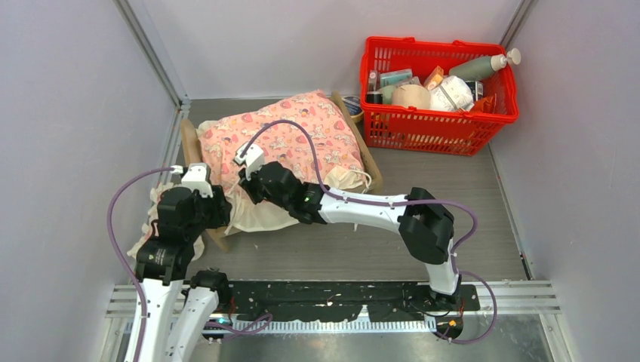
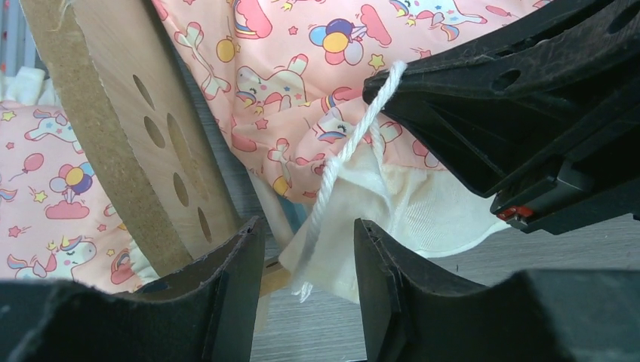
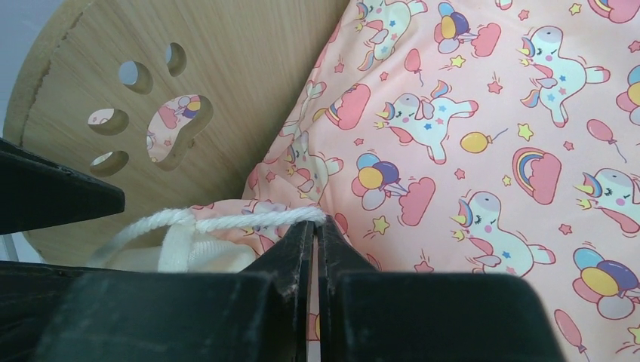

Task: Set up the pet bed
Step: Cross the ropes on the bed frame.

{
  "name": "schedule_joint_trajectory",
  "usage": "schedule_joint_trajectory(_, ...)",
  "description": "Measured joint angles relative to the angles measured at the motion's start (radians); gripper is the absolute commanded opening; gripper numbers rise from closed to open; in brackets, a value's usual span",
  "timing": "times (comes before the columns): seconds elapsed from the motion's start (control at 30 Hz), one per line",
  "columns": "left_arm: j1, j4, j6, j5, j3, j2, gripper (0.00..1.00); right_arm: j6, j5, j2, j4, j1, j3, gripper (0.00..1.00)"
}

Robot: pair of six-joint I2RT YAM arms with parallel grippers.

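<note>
top external view: the pet bed (image 1: 190,147) stands left of centre on the table (image 1: 423,249), headboard at its left end, its right end close beside the red basket (image 1: 441,98) in the far right corner. the blanket (image 1: 290,136) covers most of it, so the mattress is hidden. the right gripper (image 3: 317,226) has its jaws pressed together on a white string (image 3: 249,220) at the blanket's near corner, just beside the headboard (image 3: 226,68). the left gripper (image 2: 309,234) has its jaws apart, with the string's loose end and the cream frill (image 2: 423,211) hanging between them; neither jaw seems to touch them yet.

step in hand, as i judge it: tying this corner's string to the bed frame. to do it well, the left jaws should come together on the frill or the hem, not on the thin string alone, which could slip out or merely pull tight. the right grip should hold firm and keep the corner lifted off the headboard's edge, so the cloth doesn't snag on the wood. then both arms should pull gently and level, since the light frame could slide or tip if tugged hard. what looks like a pillow (image 2: 45,188) lies outside the headboard, not yet placed.
</note>
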Motion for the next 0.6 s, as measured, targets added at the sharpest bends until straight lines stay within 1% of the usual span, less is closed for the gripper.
schedule_joint_trajectory(0.13, 0.0, 0.003, 0.0, 0.003, -0.005, 0.0, 0.5, 0.005, -0.003, 0.0, 0.0, -0.002, 0.0, 0.05)
schedule_joint_trajectory(0.23, -0.001, 0.005, -0.002, 0.002, -0.006, -0.001, 0.57, 0.015, -0.004, 0.0, 0.0, -0.007, -0.001, 0.05)
schedule_joint_trajectory(0.3, -0.005, 0.005, -0.006, 0.002, -0.005, -0.002, 0.58, 0.018, -0.003, 0.0, 0.0, -0.012, -0.002, 0.05)
schedule_joint_trajectory(0.6, -0.005, -0.038, -0.01, -0.042, 0.045, 0.031, 0.49, 0.027, 0.015, -0.001, 0.001, -0.061, -0.042, 0.05)
